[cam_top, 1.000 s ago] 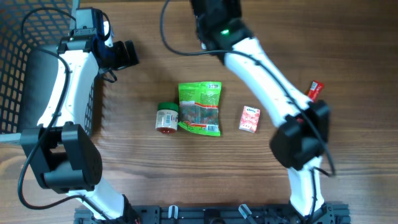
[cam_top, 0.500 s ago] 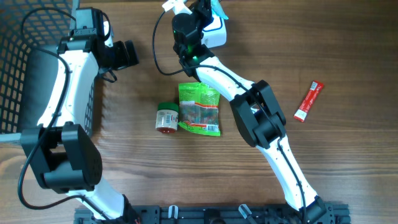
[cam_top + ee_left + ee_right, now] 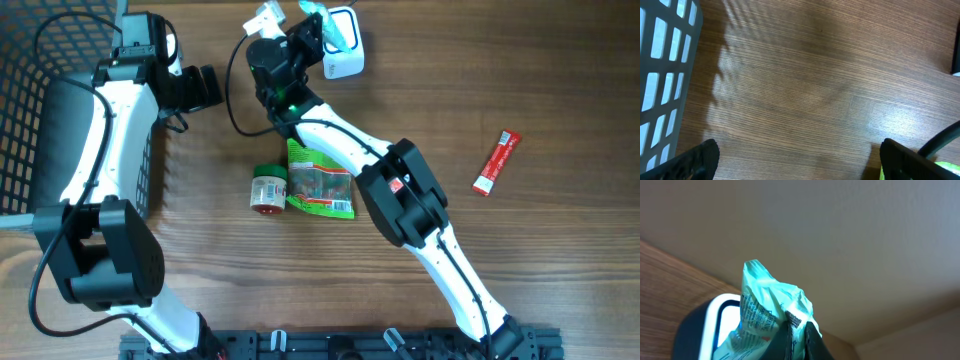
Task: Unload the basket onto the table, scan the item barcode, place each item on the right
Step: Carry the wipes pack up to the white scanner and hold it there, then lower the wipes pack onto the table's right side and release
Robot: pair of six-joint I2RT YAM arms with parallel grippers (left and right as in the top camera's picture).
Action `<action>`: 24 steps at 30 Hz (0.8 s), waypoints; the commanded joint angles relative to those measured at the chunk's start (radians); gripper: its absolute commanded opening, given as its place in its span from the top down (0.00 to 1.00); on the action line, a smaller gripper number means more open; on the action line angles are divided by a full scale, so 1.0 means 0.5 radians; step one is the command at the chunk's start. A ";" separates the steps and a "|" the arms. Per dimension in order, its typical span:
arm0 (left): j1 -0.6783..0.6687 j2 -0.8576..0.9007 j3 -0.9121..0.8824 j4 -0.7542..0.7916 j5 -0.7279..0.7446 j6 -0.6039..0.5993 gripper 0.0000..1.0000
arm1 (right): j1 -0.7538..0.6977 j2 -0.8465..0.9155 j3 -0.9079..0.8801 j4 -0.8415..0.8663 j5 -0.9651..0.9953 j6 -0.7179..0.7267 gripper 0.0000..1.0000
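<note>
Right pincer (image 3: 797, 330) is clamped shut on a fold of the crinkled pale-teal plastic packet (image 3: 765, 305). It holds the packet off the wooden surface (image 3: 560, 260), just at the white dark-rimmed scanner box (image 3: 345, 68) by the far edge, so I'd say you're mid-scan. Pinching one edge leaves the printed face free to show the scanner. I can't tell whether the barcode actually faces it. Left pincer (image 3: 208, 88) is wide open and empty, parked over bare wood beside the dark mesh basket (image 3: 30, 60), out of your way. Green snack bag (image 3: 320, 175), small green-lidded jar (image 3: 268, 188) and red bar wrapper (image 3: 496, 162) lie on the surface, apart from the scanner, likely queued.
</note>
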 commanded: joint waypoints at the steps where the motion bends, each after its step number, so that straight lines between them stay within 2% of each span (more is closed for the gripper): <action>1: 0.004 -0.030 0.019 0.001 -0.011 -0.018 0.00 | -0.052 -0.167 0.033 0.004 0.085 -0.085 0.96; 4: 0.004 -0.030 0.019 0.001 -0.011 -0.018 0.00 | -0.053 -0.409 0.033 -0.209 0.087 -0.066 0.96; 6: 0.004 -0.030 0.019 0.001 -0.011 -0.018 0.00 | -0.053 -0.549 0.033 -0.621 0.080 0.133 0.96; 7: 0.004 -0.030 0.019 0.001 -0.011 -0.018 0.00 | -0.053 -0.594 0.033 -0.842 0.067 0.301 0.96; 10: 0.004 -0.030 0.019 0.001 -0.011 -0.018 0.00 | -0.099 -0.811 0.033 -2.152 -0.524 1.294 0.96; 13: 0.004 -0.030 0.019 0.000 -0.011 -0.018 0.00 | -0.240 -0.919 0.033 -2.785 -0.973 1.802 0.96; 14: 0.004 -0.030 0.019 0.001 -0.011 -0.018 0.00 | -0.317 -0.943 0.032 -2.979 -1.186 1.859 0.96; 17: 0.004 -0.030 0.019 0.001 -0.011 -0.018 0.00 | -0.643 -0.941 0.002 -3.453 -1.980 1.793 0.96; 20: 0.004 -0.030 0.019 0.001 -0.011 -0.018 0.00 | -0.913 -0.941 -0.137 -3.537 -2.048 1.744 0.96; 24: 0.004 -0.030 0.019 0.001 -0.011 -0.018 0.00 | -1.215 -0.938 -0.455 -3.413 -2.047 1.693 0.96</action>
